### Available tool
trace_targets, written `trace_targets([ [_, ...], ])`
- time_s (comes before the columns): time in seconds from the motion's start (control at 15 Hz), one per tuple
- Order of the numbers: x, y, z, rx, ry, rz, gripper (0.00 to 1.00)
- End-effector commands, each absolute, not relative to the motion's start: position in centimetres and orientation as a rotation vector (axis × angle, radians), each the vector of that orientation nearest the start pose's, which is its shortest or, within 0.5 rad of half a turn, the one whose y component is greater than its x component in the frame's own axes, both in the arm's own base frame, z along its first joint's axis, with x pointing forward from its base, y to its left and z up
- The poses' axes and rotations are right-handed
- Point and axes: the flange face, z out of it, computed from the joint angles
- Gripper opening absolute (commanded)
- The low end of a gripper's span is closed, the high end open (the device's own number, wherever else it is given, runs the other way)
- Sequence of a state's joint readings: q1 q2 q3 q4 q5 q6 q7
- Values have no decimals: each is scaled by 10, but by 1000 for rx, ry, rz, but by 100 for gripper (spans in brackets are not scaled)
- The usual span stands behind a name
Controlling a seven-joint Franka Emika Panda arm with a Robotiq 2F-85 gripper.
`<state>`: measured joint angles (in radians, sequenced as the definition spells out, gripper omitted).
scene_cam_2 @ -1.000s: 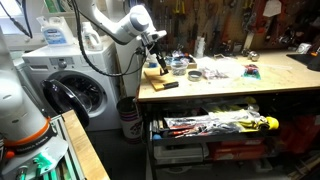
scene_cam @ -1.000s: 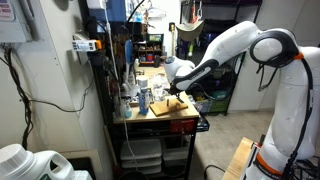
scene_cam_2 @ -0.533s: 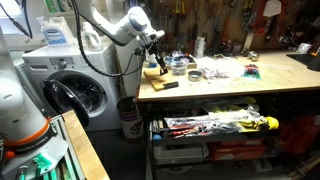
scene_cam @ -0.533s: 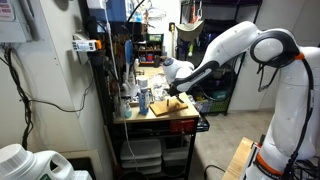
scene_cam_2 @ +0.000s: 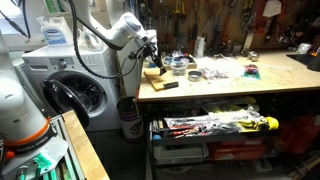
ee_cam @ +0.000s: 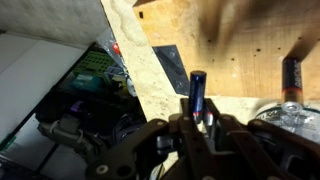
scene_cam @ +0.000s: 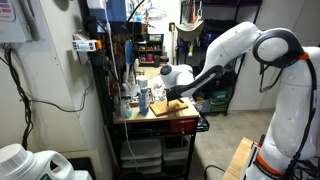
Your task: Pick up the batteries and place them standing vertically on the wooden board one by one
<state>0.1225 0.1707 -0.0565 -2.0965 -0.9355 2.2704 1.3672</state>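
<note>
End effector [ee_cam: 197, 118] is clamped on a battery [ee_cam: 197, 88] at lower centre of the wrist view. The battery is held upright, presumably for setting down on end. The wooden board [scene_cam: 168, 107] is seen mid-frame at the bench [scene_cam_2: 240, 85] edge, below the end effector.

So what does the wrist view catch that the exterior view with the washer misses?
Only the wrist view shows the battery pinched in the shut gripper, and a second dark cylinder nearby, probably another battery, though it is blurred. Only the exterior view shows much of the arm, the washer and the drawers under the bench. Both show the gripper over the bench's end.
</note>
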Motion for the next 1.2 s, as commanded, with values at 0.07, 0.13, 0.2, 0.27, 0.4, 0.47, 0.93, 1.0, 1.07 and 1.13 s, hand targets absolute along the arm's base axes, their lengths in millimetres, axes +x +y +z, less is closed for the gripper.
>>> trace_targets([
  [0.07, 546, 26, 342, 2295, -967, 749, 4],
  [0.13, 541, 29, 342, 2277, -1001, 789, 4],
  [0.2, 537, 30, 341, 2256, -1028, 829, 4],
  [0.27, 534, 32, 341, 2225, -1048, 878, 4],
  [0.4, 528, 36, 335, 2173, -1084, 960, 4],
  [0.47, 525, 38, 331, 2148, -1100, 993, 4],
  [0.93, 529, 43, 323, 2143, -1117, 994, 17],
  [1.0, 529, 43, 323, 2142, -1118, 994, 4],
  [1.07, 529, 46, 320, 2139, -1111, 1020, 4],
  [1.13, 529, 51, 317, 2142, -1121, 1032, 4],
])
